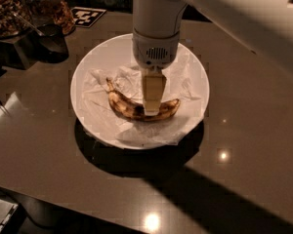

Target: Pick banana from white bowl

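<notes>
The banana (pixel 123 105), brown-mottled and curved, lies on crumpled white paper (pixel 185 79) in the white bowl (pixel 84 67) at the middle of the camera view. Its stem points to the upper left. My gripper (pixel 152 107) hangs straight down from the white wrist (pixel 156 28) and reaches the middle of the banana, hiding that part of it. Both ends of the banana show on either side of the gripper.
The bowl stands on a dark glossy table (pixel 249 130). Dark jars of nuts (pixel 5 6) and a dark scoop-like holder (pixel 51 43) stand at the back left. A black-and-white marker tag (pixel 88 16) lies behind the bowl. The table's front edge runs across the lower left.
</notes>
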Available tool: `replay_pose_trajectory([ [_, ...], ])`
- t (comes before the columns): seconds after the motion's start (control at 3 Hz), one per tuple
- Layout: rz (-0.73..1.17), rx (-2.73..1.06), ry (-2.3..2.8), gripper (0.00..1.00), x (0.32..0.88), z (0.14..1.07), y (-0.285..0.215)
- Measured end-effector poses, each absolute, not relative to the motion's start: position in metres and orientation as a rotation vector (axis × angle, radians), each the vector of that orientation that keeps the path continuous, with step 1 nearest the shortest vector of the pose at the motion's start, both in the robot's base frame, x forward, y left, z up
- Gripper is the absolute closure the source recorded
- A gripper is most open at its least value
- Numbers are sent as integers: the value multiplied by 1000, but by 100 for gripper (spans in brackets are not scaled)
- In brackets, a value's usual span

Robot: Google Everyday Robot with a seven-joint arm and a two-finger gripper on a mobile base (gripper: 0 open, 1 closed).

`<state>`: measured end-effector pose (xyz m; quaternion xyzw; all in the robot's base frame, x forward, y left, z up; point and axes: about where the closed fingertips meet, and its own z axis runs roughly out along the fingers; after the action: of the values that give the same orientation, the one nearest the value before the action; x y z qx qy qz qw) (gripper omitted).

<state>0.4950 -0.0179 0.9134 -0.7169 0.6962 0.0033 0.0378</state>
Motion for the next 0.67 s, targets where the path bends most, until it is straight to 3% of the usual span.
replay_pose_trajectory([
  [0.67, 69, -2235, 2171, 38, 505, 888, -11],
])
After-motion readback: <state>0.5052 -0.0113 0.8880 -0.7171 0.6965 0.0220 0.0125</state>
